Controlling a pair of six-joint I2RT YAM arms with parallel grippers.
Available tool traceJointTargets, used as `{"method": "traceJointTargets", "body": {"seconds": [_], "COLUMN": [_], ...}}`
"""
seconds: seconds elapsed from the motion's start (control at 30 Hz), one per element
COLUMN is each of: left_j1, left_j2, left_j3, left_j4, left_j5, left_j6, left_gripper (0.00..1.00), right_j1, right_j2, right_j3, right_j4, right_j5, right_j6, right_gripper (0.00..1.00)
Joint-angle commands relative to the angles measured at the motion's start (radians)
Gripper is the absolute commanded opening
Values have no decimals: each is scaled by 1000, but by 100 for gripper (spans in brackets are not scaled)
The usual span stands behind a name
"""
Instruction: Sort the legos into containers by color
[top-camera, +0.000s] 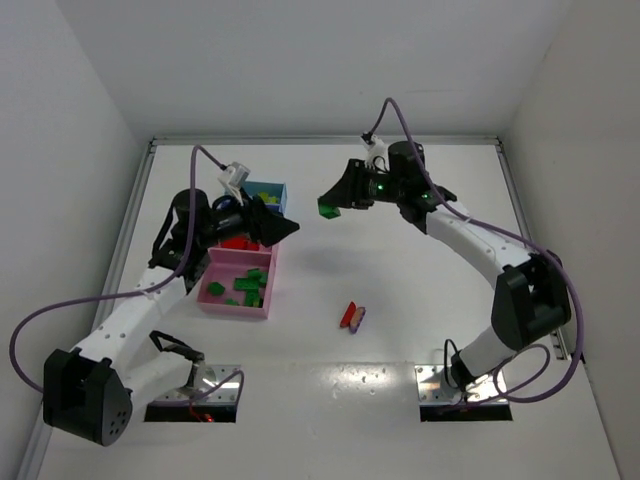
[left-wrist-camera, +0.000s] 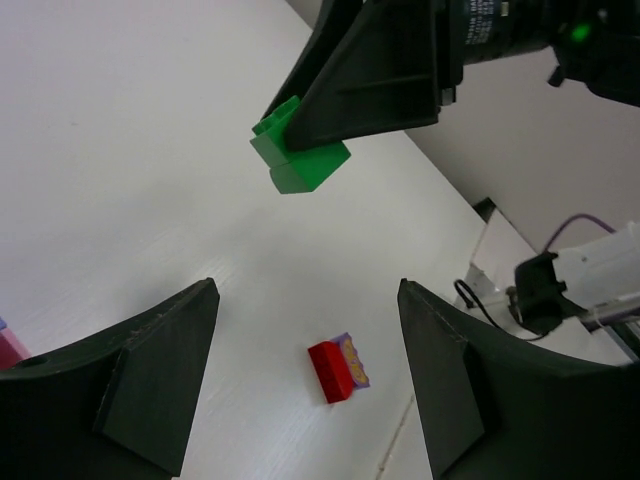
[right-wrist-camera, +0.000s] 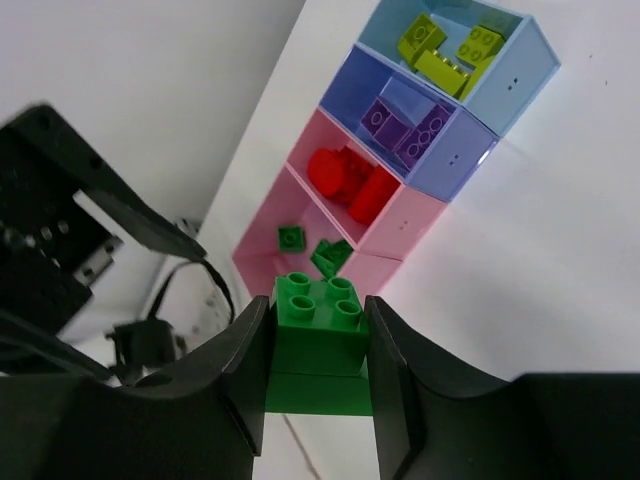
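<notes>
Right claw (top-camera: 338, 200) clamped on green lego (right-wrist-camera: 318, 335), in the air right of the containers (right-wrist-camera: 410, 215), left claw (left-wrist-camera: 305, 325) parted, empty, beside them

The left tool (top-camera: 288, 228), jaws apart, hangs over the far part of the container row (top-camera: 270, 187) and blocks the way down there. The near pink compartment (top-camera: 232, 306) lies uncovered. The right tool (top-camera: 334, 203), clamped on a green brick (top-camera: 329, 208), hovers right of the row. Nearer the arm bases the bench (top-camera: 430, 290) carries only a red-and-purple brick pair (top-camera: 352, 317).
</notes>
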Motion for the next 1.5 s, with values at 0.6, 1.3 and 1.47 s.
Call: {"method": "traceJointTargets", "body": {"seconds": [0.6, 1.3, 1.47], "left_j1": [-109, -119, -119], "left_j2": [192, 264, 264], "left_j3": [220, 258, 258], "left_j4": [-62, -42, -42], "left_j5": [-259, -315, -325], "left_j6": [21, 30, 18], "left_gripper": [76, 54, 21], "right_j1": [173, 229, 229], "right_j2": [101, 102, 102], "right_j3": [245, 266, 265], "right_j4": [-136, -87, -112], "right_j5": [543, 484, 538], "right_j6": [248, 267, 267], "right_gripper": [3, 0, 0]}}
